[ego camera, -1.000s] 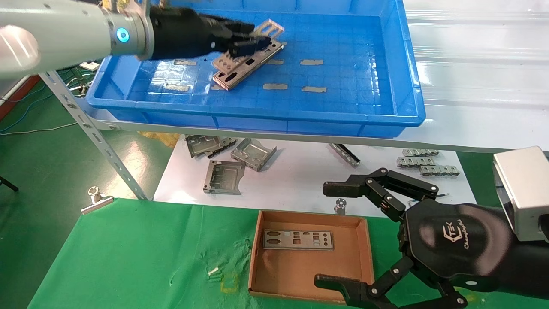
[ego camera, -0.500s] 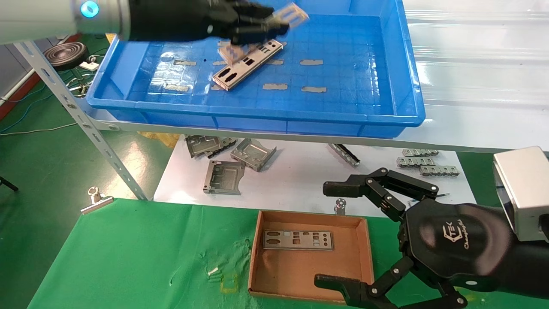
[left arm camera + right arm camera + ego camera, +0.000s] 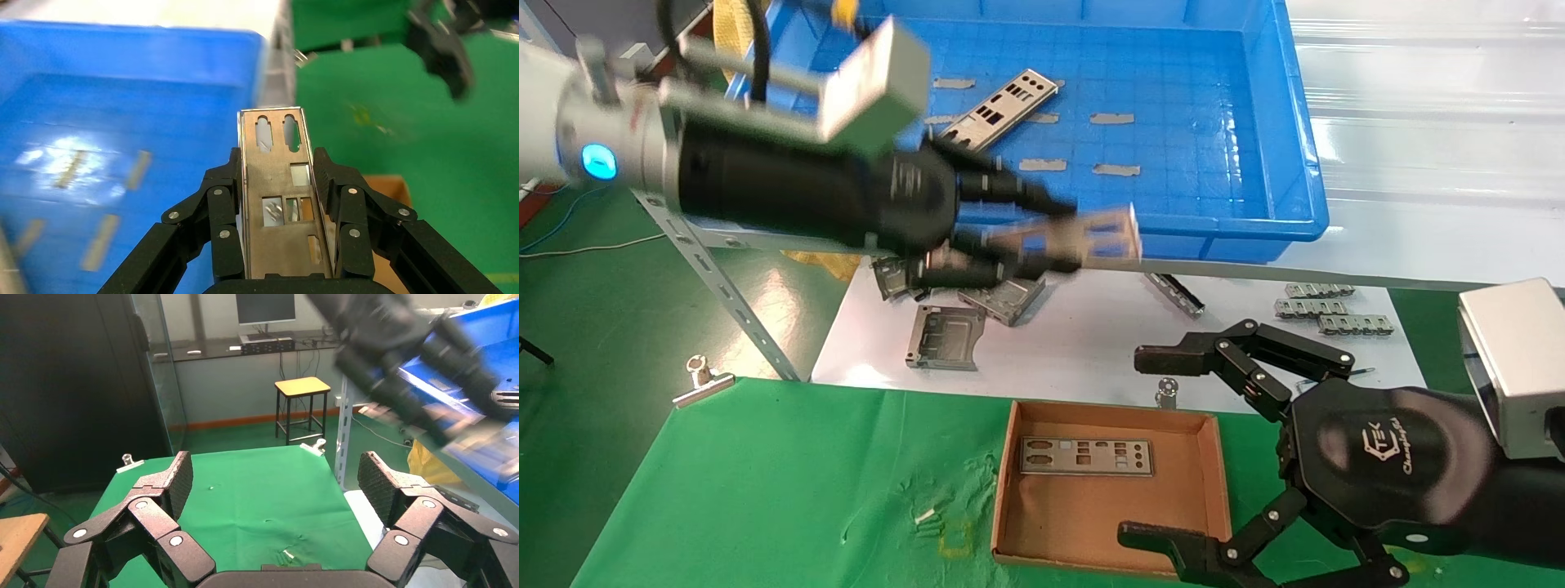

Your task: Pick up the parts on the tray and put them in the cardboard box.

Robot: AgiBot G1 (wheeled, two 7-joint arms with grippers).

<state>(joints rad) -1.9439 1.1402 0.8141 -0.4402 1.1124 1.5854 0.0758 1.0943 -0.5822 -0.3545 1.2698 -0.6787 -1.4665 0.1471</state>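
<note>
My left gripper (image 3: 1050, 237) is shut on a punched silver-grey plate (image 3: 1103, 237), held in the air in front of the blue tray's (image 3: 1303, 163) near wall. In the left wrist view the plate (image 3: 284, 202) stands between my fingers (image 3: 223, 208). A second plate (image 3: 1001, 110) lies in the tray. A third plate (image 3: 1087, 457) lies in the cardboard box (image 3: 1214, 482) on the green cloth. My right gripper (image 3: 1164, 445) is open and empty, parked at the box's right side.
Boxy grey brackets (image 3: 944, 335) and short ridged strips (image 3: 1324, 310) lie on the white sheet (image 3: 1091, 343) below the tray's shelf. A slanted metal shelf leg (image 3: 715, 286) stands at the left. A binder clip (image 3: 703, 380) holds the cloth's far left corner.
My left gripper has lifted one plate out of the tray and carried it toward me, over the tray's near wall. The other plate stayed in the tray. My right arm has not moved.
</note>
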